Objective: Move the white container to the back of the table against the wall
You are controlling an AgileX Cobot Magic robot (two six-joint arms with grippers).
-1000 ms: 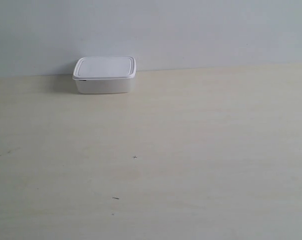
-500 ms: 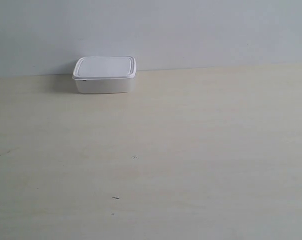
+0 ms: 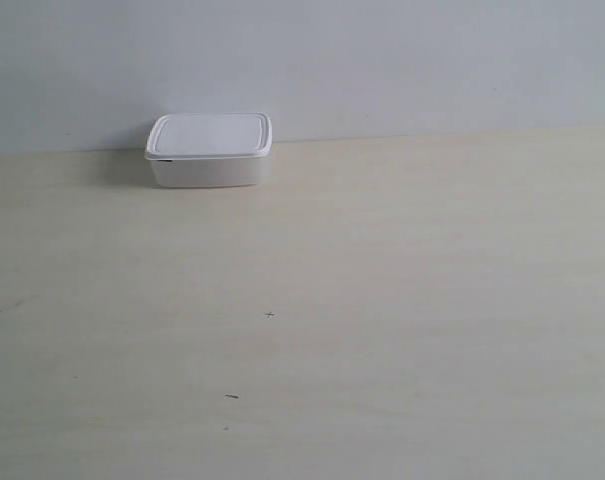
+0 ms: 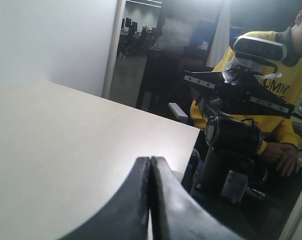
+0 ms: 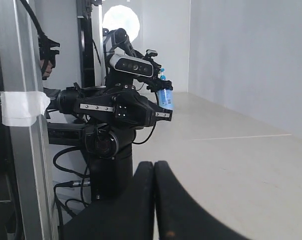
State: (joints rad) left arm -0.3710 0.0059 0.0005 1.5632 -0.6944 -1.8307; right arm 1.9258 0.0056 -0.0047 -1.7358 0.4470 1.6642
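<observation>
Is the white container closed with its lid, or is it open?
Closed. The lid sits flat on the white container, its rim overhanging the front edge of the box.

Open table (image 3: 402, 300) spreads before and beside the white container (image 3: 210, 150); behind it — the wall (image 3: 402, 60) blocks passage.

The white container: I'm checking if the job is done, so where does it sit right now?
In the exterior view the white container sits at the far edge of the table, left of centre, right by the wall.
</observation>
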